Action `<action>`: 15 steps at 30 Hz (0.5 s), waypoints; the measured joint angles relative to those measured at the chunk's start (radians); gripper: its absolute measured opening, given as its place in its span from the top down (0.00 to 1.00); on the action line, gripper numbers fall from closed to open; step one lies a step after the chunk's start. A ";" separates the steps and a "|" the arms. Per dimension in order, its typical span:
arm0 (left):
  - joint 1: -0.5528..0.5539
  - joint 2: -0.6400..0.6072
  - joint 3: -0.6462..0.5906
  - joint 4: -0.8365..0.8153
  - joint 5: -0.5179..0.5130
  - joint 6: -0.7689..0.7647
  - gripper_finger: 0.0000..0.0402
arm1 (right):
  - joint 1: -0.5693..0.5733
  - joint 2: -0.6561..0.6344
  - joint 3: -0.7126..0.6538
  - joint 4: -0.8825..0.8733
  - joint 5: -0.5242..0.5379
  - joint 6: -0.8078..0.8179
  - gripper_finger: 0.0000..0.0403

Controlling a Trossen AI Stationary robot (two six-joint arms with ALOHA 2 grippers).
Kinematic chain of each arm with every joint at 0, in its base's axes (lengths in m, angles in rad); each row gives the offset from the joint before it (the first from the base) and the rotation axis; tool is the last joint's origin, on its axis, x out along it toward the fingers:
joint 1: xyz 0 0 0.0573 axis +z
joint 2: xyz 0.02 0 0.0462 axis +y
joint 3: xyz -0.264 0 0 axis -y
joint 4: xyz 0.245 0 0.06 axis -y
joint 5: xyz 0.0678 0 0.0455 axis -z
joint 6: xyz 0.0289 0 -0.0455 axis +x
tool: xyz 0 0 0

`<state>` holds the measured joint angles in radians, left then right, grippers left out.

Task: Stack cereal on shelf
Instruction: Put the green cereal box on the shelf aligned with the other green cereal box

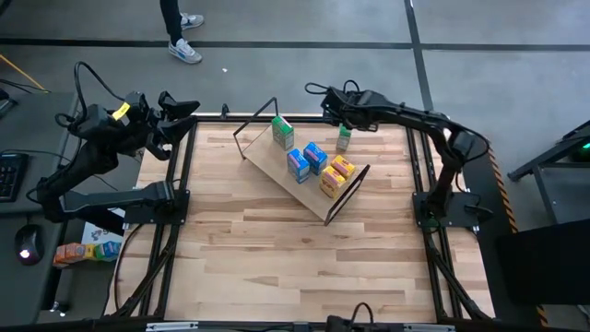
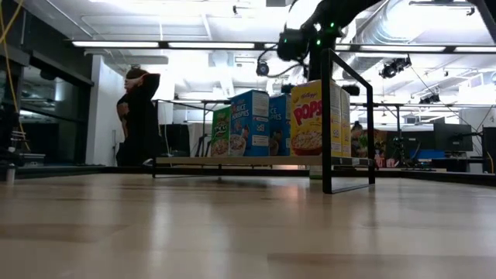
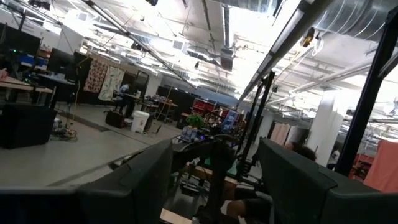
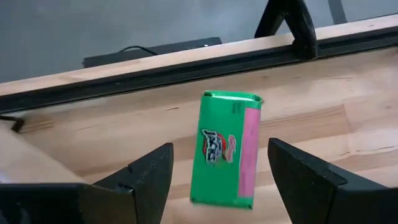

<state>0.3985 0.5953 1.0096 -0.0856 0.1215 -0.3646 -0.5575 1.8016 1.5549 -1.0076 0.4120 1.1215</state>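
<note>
Green box [image 4: 225, 149]: on counter [image 1: 277, 258], beside shelf [image 1: 277, 166].
Right pincer [image 4: 217, 180]: wide open above it, empty.
Shelf: 5 boxes.
Left pincer [image 3: 214, 180]: open, empty.

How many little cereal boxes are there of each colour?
Green cardboard cereal boxes: 2, one on the light-wood shelf board at, one on the table at
Blue cardboard cereal boxes: 2
Yellow-orange cardboard cereal boxes: 2
Total: 6

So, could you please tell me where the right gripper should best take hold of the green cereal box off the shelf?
Probably across its narrow width, from straight above: the green cereal box sits between the open right gripper fingers, long faces toward them.
</note>
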 joint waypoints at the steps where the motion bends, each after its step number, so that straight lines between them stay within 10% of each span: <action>1: 0.000 0.000 0.000 0.000 0.000 0.000 0.42 | -0.003 0.012 0.000 0.003 -0.005 -0.004 0.38; 15: 0.000 0.002 0.000 0.000 -0.031 0.018 0.42 | -0.010 0.097 0.000 0.023 -0.014 0.047 0.38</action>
<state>0.3985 0.5972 1.0100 -0.0853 0.0910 -0.3463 -0.5674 1.8984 1.5547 -0.9848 0.3978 1.1680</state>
